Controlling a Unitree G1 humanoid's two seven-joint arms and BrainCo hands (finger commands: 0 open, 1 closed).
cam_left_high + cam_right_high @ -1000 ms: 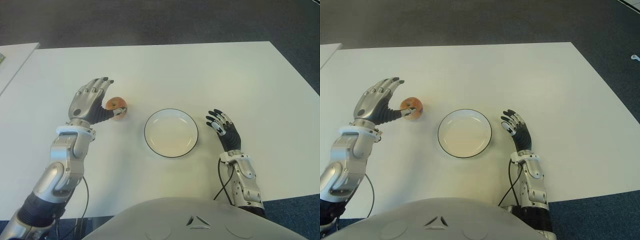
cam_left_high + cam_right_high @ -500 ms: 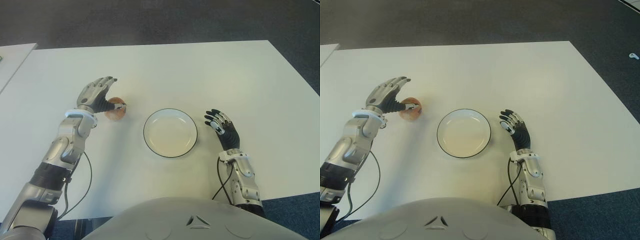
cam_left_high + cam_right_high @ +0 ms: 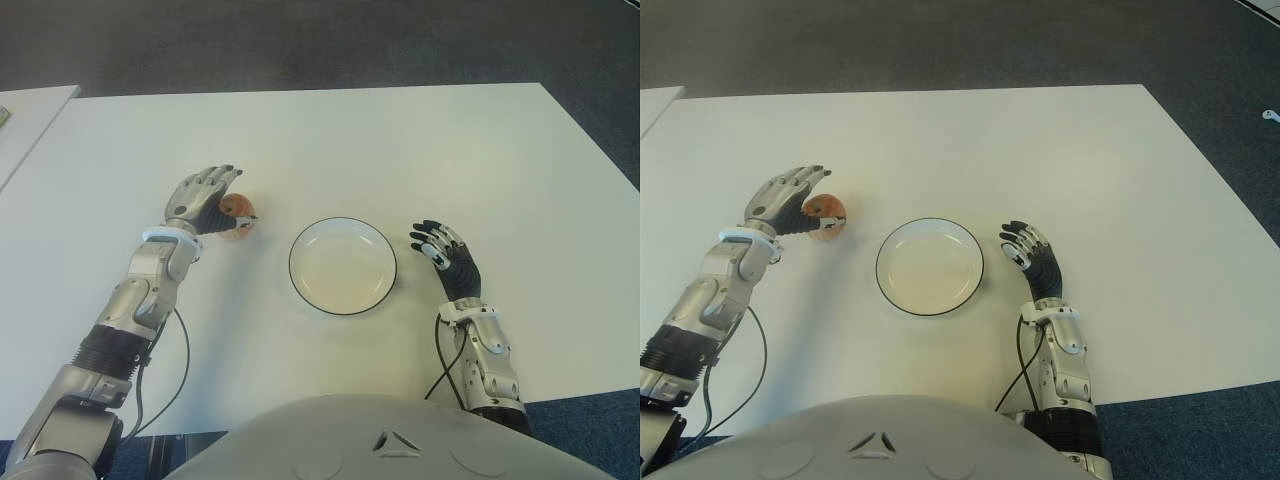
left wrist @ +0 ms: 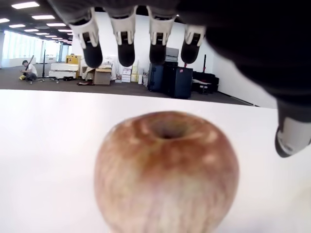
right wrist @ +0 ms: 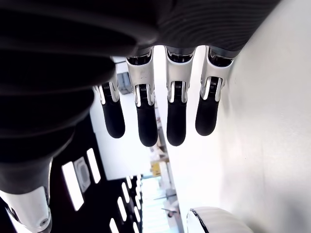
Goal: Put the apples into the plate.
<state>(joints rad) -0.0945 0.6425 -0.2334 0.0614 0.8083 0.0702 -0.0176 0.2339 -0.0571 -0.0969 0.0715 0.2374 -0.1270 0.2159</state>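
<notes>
Left hand (image 3: 203, 196) lower, closer around apple (image 3: 236, 214), fingers spread, not gripping

Apple (image 3: 236, 212) left of plate (image 3: 343, 266); right hand (image 3: 447, 261) right.

I see a white bench (image 3: 420, 140) filling most of the frame, with dark grey-blue floor (image 3: 300, 45) along the top. The apple (image 4: 166, 172), centre-left, is reddish-brown blending into yellow-green. The plate (image 3: 343, 221) in the middle is cream-white with a thin dark rim. Both the left hand (image 3: 203, 192) and the right hand (image 3: 445, 255) are silver-grey with black fingertips.
</notes>
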